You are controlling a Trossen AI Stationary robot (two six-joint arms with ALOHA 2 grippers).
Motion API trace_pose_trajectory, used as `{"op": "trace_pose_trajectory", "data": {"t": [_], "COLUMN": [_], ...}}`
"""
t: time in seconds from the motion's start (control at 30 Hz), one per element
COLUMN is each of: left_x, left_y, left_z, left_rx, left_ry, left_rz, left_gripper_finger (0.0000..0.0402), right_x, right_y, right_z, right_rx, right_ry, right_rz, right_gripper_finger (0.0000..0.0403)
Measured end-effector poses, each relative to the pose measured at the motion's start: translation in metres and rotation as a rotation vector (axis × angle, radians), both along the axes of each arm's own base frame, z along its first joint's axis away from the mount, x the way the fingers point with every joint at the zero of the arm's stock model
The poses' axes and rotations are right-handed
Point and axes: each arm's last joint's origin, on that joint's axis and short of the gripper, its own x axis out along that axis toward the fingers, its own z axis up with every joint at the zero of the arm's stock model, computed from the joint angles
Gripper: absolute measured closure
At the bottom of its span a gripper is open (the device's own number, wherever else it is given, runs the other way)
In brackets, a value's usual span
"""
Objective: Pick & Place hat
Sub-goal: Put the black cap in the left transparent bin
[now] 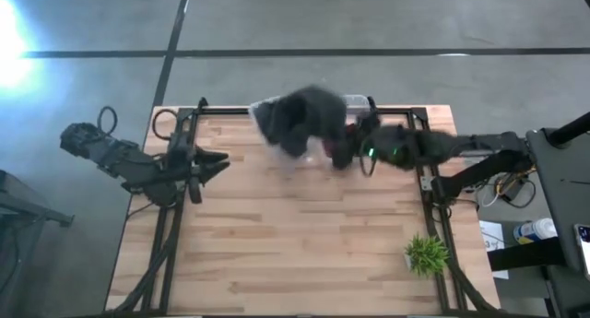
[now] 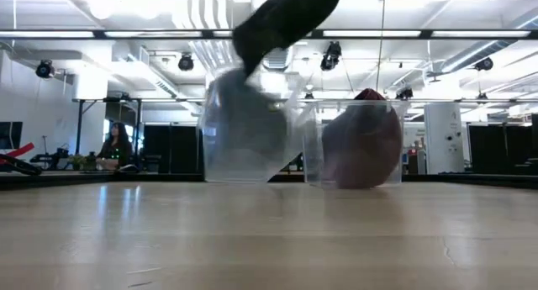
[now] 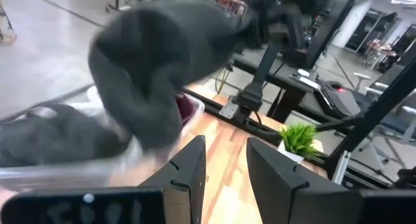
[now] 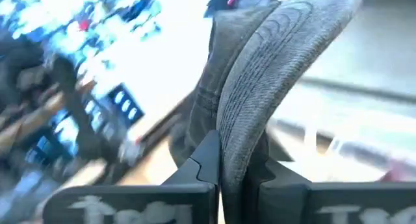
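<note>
A dark grey hat [image 1: 302, 122] hangs in the air over the table's far edge, blurred in the high view. In the low view the hat [image 2: 286, 17] sits tilted above a clear bin [image 2: 244, 130]. My right gripper [image 1: 339, 152] reaches in from the table's right and is shut on the hat. The left wrist view shows the hat [image 3: 156, 68] above the bin [image 3: 58, 162], which holds another grey piece [image 3: 52, 138]. My left gripper [image 1: 217, 161] waits open at the table's left side, apart from the hat. My right gripper [image 4: 237, 156] pinches the hat's stitched brim [image 4: 260, 100] between its two fingers [image 4: 207, 160], edge-on. The fingers come roughly level from the table's right. The hat is lifted clear of the table and bins, and its crown [image 1: 295, 120] reaches toward the table's left beyond the fingers.
Two clear bins stand at the table's far edge; the right one [image 2: 357, 147] holds a maroon hat [image 2: 361, 143]. A small green plant [image 1: 426, 253] stands near the table's near right corner. A person [image 2: 113, 143] sits in the room behind. Bare wood fills the table's middle [image 1: 295, 235].
</note>
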Motion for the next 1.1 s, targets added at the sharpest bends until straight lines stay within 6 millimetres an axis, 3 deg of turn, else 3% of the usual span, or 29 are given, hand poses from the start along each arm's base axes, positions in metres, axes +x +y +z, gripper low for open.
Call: {"op": "trace_pose_trajectory", "data": {"t": [0.07, 0.17, 0.3, 0.53, 0.77, 0.97, 1.1], "left_x": [0.004, 0.012, 0.025, 0.034, 0.03, 0.026, 0.027], "left_y": [-0.002, -0.007, -0.014, -0.02, -0.018, -0.016, -0.017], "left_z": [-0.002, -0.008, -0.016, -0.023, -0.02, -0.018, -0.019], "left_rx": [0.023, 0.055, 0.083, 0.096, 0.092, 0.085, 0.087], "left_ry": [0.017, 0.057, 0.105, 0.155, 0.144, 0.131, 0.133], "left_rz": [-0.003, -0.006, -0.016, -0.057, -0.062, -0.062, -0.06], "left_gripper_finger": [0.0296, 0.0296, 0.0296, 0.0296, 0.0296, 0.0296, 0.0296], "right_x": [0.002, 0.023, 0.049, 0.074, 0.067, 0.041, 0.046], "right_y": [-0.01, -0.017, -0.019, -0.013, 0.002, 0.007, -0.017], "right_z": [0.019, 0.026, 0.025, 0.006, 0.039, 0.087, 0.077], "right_rx": [-0.016, -0.079, -0.052, 0.061, 0.112, -0.12, -0.145], "right_ry": [0.021, 0.103, 0.159, 0.266, 0.149, 0.085, 0.214], "right_rz": [-0.039, -0.039, -0.011, 0.036, 0.135, -0.041, -0.13], "right_gripper_finger": [0.039, 0.039, 0.039, 0.039, 0.039, 0.039, 0.039]}}
